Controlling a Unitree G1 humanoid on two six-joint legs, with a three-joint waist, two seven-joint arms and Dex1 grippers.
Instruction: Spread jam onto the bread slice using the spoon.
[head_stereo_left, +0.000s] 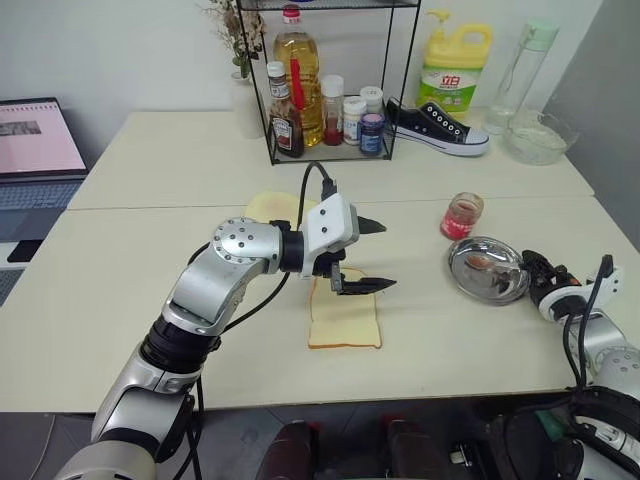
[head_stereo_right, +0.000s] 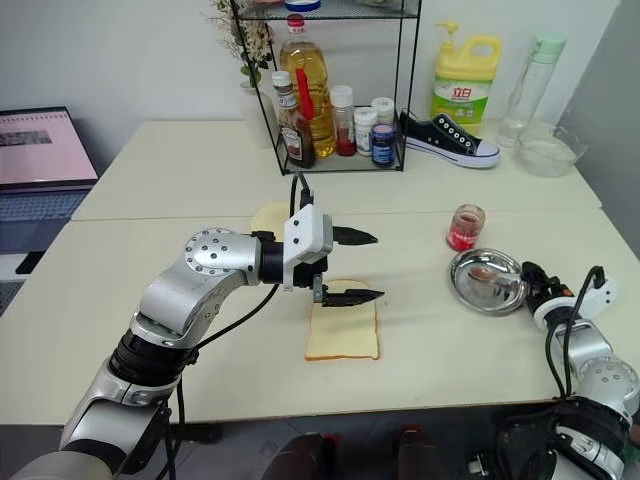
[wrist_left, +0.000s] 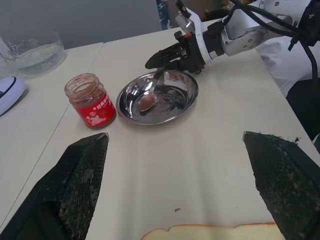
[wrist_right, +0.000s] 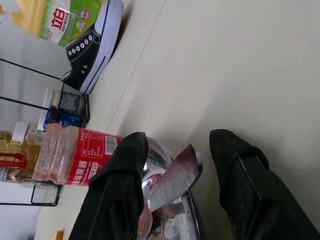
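The bread slice (head_stereo_left: 345, 325) lies flat on the table at its middle front. My left gripper (head_stereo_left: 388, 256) hovers open just above the slice's far end, holding nothing. The round steel dish (head_stereo_left: 470, 275) sits to the right, and the spoon (wrist_left: 150, 95) lies in it with a blob of jam (wrist_left: 146, 102) in its bowl. An open jam jar (head_stereo_left: 462, 215) stands just behind the dish. My right gripper (wrist_right: 177, 137) is at the dish's right rim, open. The spoon's handle (wrist_right: 175, 177) lies loosely between its fingers.
A wire rack (head_stereo_left: 330, 100) of bottles stands at the back, with a black shoe (head_stereo_left: 435, 125), a yellow detergent bottle (head_stereo_left: 455, 70) and a glass bowl (head_stereo_left: 540, 135) to its right. A pale yellow flat piece (head_stereo_left: 270, 205) lies behind my left arm. A laptop (head_stereo_left: 35, 140) sits far left.
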